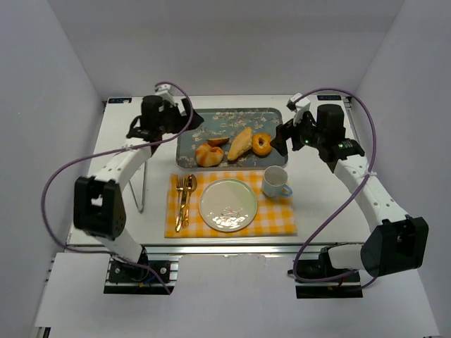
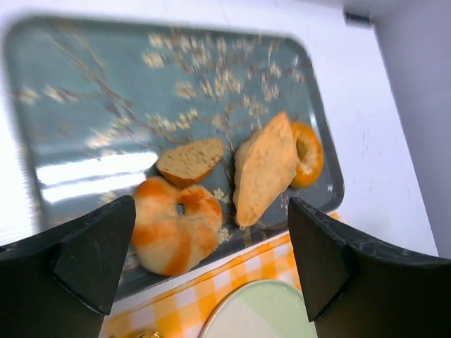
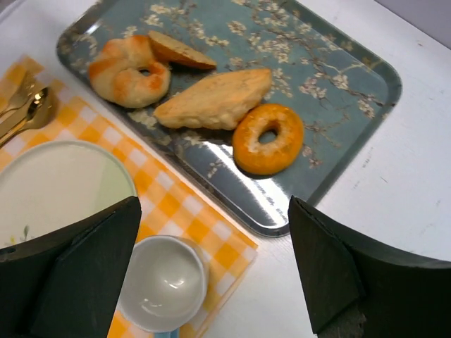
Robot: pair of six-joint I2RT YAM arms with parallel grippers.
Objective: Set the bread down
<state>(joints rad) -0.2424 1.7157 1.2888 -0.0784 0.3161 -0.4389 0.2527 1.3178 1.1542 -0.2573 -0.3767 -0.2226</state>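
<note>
Several breads lie on a blue flowered tray (image 1: 211, 120): a twisted round bun (image 1: 209, 155), a bread slice (image 1: 218, 141), a long pastry (image 1: 240, 144) and an orange bagel (image 1: 261, 144). My left gripper (image 1: 187, 121) hovers over the tray's left end, open and empty. In the left wrist view its gripper (image 2: 211, 232) frames the bun (image 2: 173, 225), with the slice (image 2: 189, 160) and pastry (image 2: 266, 169) beyond. My right gripper (image 1: 282, 138) hangs at the tray's right edge, open. In the right wrist view that gripper (image 3: 215, 211) is empty, just short of the bagel (image 3: 268, 137).
In front of the tray, a yellow checked placemat (image 1: 275, 218) carries a pale green plate (image 1: 228, 204), a white cup (image 1: 275, 182) and gold cutlery (image 1: 183, 201). A thin metal stand (image 1: 142, 186) rises left of the mat. White walls enclose the table.
</note>
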